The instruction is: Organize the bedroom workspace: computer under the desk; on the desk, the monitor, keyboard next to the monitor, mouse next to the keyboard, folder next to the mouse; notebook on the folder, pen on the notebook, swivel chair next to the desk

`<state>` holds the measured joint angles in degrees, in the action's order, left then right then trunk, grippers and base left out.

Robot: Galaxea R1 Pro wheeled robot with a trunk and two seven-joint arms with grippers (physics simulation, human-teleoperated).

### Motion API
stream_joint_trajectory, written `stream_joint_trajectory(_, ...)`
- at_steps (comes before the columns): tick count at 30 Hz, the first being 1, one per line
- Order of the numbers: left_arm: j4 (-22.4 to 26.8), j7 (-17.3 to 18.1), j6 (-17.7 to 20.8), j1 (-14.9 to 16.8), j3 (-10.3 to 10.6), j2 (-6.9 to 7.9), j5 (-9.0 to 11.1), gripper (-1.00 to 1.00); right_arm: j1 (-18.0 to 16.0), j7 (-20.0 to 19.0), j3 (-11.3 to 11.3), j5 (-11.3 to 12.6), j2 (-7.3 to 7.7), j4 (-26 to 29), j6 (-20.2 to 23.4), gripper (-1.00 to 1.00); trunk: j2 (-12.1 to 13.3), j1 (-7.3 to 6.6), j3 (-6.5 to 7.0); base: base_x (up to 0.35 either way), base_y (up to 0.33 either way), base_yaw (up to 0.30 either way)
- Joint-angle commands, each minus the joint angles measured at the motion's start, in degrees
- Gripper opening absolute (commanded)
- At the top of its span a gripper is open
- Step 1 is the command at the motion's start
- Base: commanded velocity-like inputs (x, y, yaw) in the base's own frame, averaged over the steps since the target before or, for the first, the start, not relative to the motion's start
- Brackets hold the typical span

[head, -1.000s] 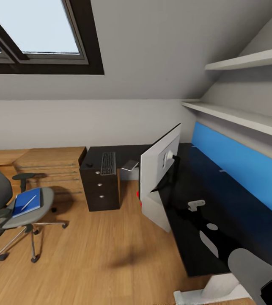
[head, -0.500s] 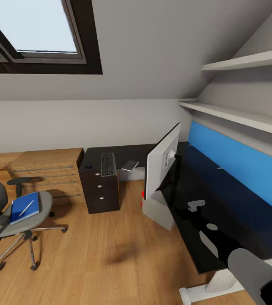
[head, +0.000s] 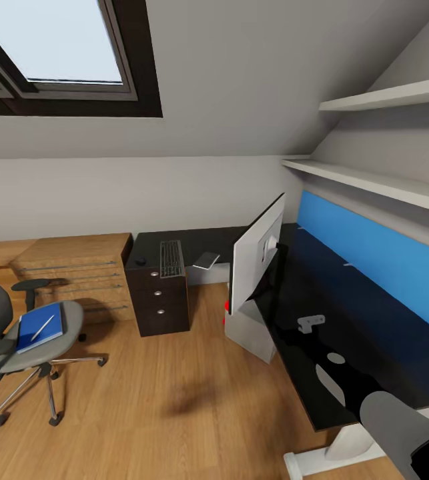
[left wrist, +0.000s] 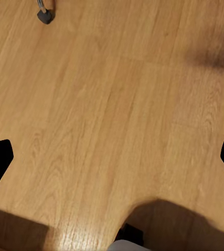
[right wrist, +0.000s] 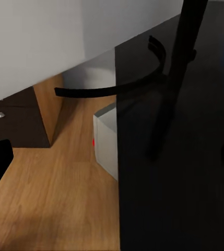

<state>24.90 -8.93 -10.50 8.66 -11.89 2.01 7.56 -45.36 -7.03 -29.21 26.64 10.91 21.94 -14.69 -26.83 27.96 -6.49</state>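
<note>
One desk [head: 374, 333], glossy black, carries one monitor [head: 257, 257], one keyboard [head: 170, 257], one mouse [head: 140, 261] and one notebook [head: 205, 260]. One computer [head: 247, 330] stands on the floor beneath the desk edge, under the monitor. One swivel chair [head: 21, 333] stands apart from the desk, its seat holding one blue folder [head: 39, 328] with one pen [head: 43, 327] lying on it. The left gripper [left wrist: 112, 162] hangs spread wide over bare wooden floor [left wrist: 101, 104], one chair caster [left wrist: 45, 15] ahead of it. The right gripper [right wrist: 112, 162] is likewise spread, empty, above the desk edge, with the monitor stand and computer just beyond its fingertips.
</note>
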Motion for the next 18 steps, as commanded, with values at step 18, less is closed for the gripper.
stream_joint_trajectory(18,0.0,0.0,-0.2,0.0,0.1,0.01,0.6,1.00,-0.1,2.2,-0.1,0.6,0.00,-5.9,-9.8,1.00,-0.1,0.03,-0.11,0.000,0.000,0.000)
